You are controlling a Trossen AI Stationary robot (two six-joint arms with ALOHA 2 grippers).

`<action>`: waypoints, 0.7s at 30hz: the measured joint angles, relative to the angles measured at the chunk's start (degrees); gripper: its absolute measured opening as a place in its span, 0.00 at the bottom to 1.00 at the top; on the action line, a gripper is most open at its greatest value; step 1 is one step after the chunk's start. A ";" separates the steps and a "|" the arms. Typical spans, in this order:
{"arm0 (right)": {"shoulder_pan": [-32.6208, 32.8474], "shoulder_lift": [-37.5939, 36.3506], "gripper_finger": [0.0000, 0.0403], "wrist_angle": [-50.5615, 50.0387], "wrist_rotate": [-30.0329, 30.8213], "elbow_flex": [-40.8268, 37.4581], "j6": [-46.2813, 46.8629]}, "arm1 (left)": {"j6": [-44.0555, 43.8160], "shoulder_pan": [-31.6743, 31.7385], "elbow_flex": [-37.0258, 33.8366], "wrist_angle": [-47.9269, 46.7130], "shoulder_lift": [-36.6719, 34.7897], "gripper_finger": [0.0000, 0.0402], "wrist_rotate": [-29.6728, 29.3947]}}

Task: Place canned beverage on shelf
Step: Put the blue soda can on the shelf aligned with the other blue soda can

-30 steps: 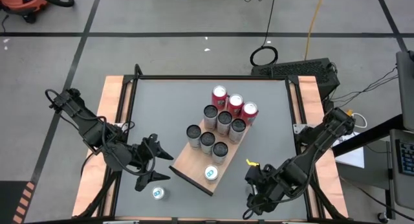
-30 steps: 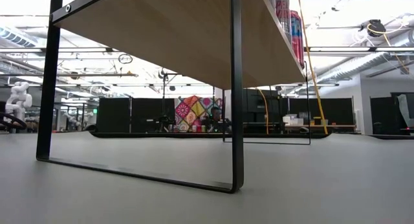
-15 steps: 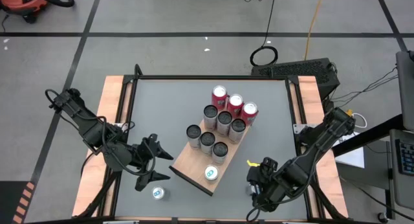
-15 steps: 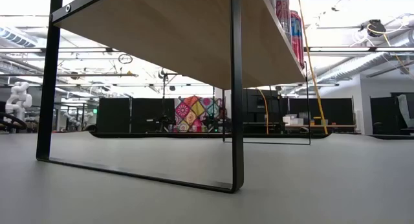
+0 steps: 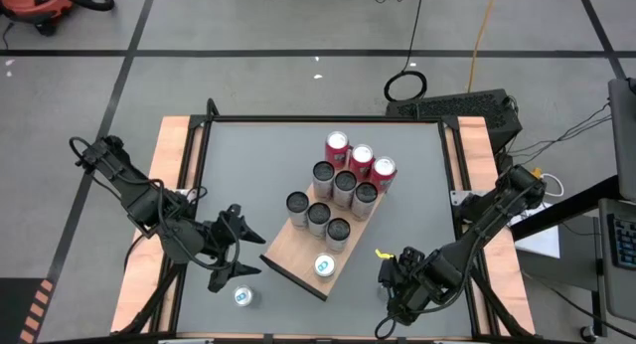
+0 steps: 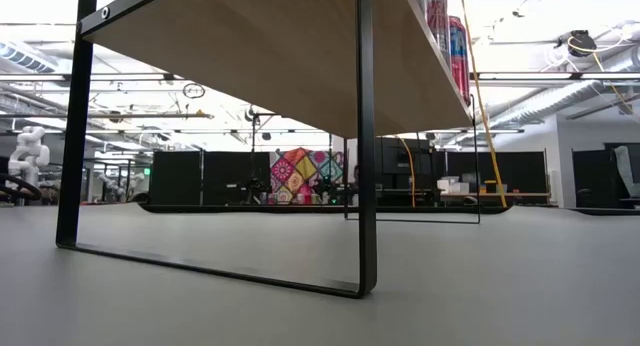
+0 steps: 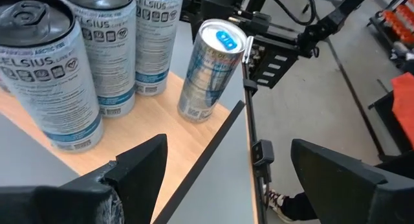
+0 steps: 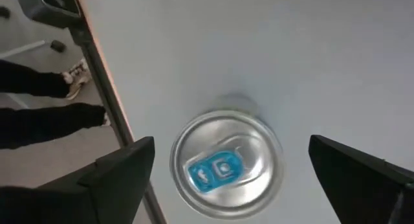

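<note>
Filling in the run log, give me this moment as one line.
left gripper: open, beside shelf | right gripper: open, above upright can on table, not gripping | can: not yet on shelf

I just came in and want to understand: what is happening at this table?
The right gripper hangs with open fingers over a silver can standing on the table. The left gripper waits open beside the shelf, which already carries ten cans. Another silver can stands near the left gripper.

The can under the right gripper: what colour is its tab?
Blue tab, clearest in the right wrist view.
</note>
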 joint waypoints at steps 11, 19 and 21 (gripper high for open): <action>-0.98 0.02 0.87 3.17 -0.30 -2.55 -0.27 | -0.29 0.00 0.01 -1.14 0.00 0.82 -0.51; -1.34 2.08 0.78 4.39 -4.55 -2.55 -3.09 | -0.31 0.13 0.01 -1.07 0.00 0.82 -1.11; -1.48 2.05 0.75 4.52 -4.28 -2.55 -2.64 | -0.34 0.12 0.01 -1.07 0.00 0.82 -1.13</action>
